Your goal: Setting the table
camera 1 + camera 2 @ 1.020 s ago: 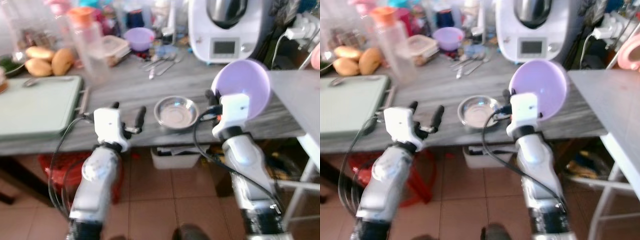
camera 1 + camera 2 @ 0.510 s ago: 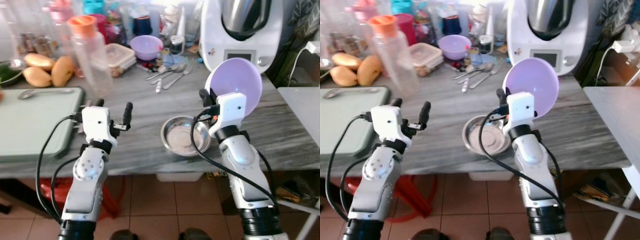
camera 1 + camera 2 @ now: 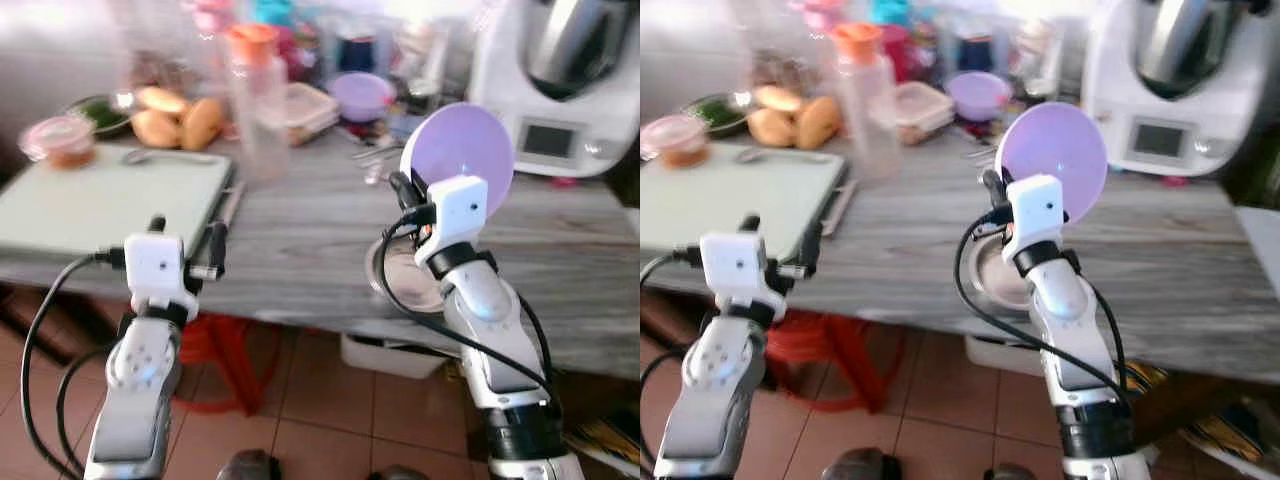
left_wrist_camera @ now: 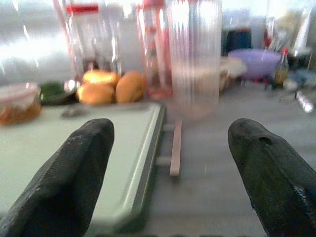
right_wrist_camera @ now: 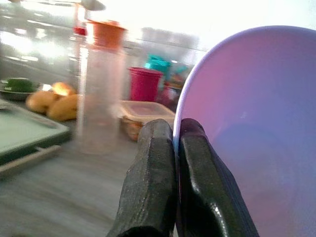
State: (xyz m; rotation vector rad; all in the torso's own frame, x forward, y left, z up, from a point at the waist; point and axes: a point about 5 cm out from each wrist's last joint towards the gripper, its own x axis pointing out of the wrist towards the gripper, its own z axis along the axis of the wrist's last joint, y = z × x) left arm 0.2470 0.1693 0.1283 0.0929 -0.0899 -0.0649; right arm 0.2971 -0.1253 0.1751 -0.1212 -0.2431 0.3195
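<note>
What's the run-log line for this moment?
right gripper: shut on purple bowl rim, above steel bowl | left gripper: open, idle

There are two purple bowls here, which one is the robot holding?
The big purple bowl, pinched at its rim by the right gripper and tipped on edge above the counter. The small purple bowl sits farther back among the clutter.

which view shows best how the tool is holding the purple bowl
The right wrist view: both black fingers pinch the purple bowl at its rim, up close. The two eye views show the whole bowl held on edge above the counter, with the right tool's grip small and partly hidden.
</note>
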